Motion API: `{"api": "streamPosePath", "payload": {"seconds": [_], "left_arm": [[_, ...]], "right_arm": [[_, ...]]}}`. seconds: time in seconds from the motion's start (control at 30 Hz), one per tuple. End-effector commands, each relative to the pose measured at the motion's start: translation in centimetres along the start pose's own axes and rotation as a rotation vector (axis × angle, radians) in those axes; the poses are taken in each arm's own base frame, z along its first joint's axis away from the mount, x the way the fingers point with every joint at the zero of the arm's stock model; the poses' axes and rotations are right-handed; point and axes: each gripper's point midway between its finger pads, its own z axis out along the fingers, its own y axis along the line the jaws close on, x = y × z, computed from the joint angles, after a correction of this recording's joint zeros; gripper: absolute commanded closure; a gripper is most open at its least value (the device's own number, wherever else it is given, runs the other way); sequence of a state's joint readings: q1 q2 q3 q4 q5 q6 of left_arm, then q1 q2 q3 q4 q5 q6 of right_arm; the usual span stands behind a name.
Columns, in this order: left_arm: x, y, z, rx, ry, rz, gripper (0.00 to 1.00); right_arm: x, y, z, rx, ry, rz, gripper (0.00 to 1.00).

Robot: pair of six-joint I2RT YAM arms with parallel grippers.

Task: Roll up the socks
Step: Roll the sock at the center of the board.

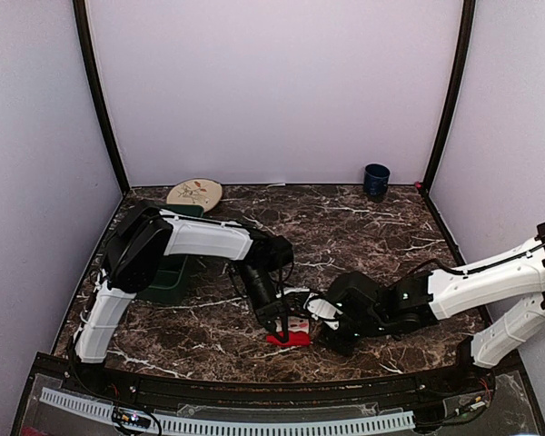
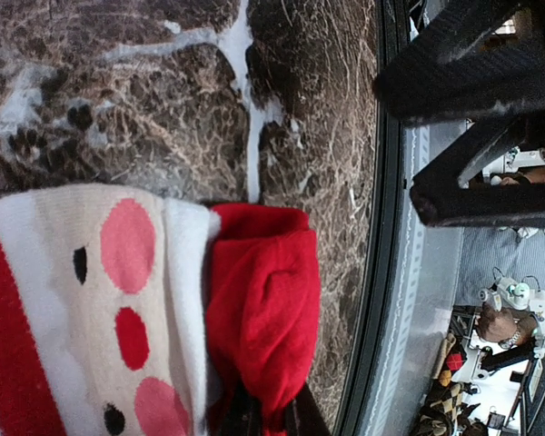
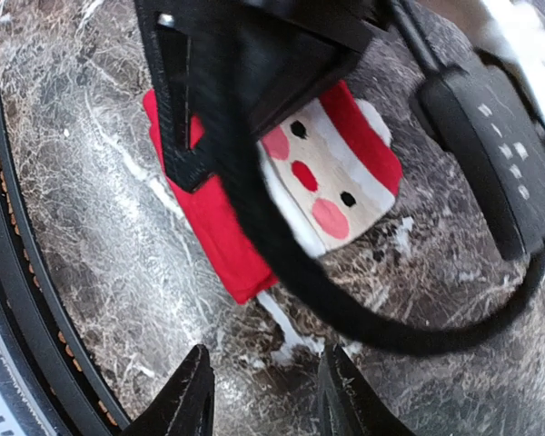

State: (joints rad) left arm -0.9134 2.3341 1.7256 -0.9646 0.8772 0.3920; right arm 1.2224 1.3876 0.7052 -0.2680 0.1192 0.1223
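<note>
Red sock [image 1: 287, 341] lies on worktop [image 1: 363, 227], its red end pinched in the closed left claw [image 2: 271, 420]. Right claw [image 3: 265, 400] is half open and empty, just beside sock, not touching.

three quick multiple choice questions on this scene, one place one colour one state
1. Where on the table is the blue cup? A near left corner; B far right corner; C centre.
2. On the red sock, what colour are the face's cheeks? A green; B pink; C blue.
3. How is the right gripper? A open, empty; B shut on the sock; C shut on the cup.
Answers: B, it stands by the back wall on the right; B, pink circles show in the left wrist view; A, its fingers stand apart, nothing between.
</note>
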Motion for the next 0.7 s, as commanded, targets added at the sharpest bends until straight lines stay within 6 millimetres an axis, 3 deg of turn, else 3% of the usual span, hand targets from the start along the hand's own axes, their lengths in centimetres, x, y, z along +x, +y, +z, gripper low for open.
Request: {"api": "streamPosePath", "payload": {"seconds": [0.0,0.2,0.67], "left_arm": [[1.2,0.8,0.7,0.000,0.048,-0.053,0.94],[1.3,0.8,0.8,0.011,0.048,-0.061,0.94],[1.0,1.0,0.4,0.053,0.020,-0.080,0.94]], "right_arm": [[-2.6,0.5,0.3,0.016,-0.052,-0.095,0.62],[-3.6,1.2,1.2,-0.003,-0.040,-0.174,0.62],[-3.2,2.6,2.9,-0.039,0.010,-0.286,0.62]]}}
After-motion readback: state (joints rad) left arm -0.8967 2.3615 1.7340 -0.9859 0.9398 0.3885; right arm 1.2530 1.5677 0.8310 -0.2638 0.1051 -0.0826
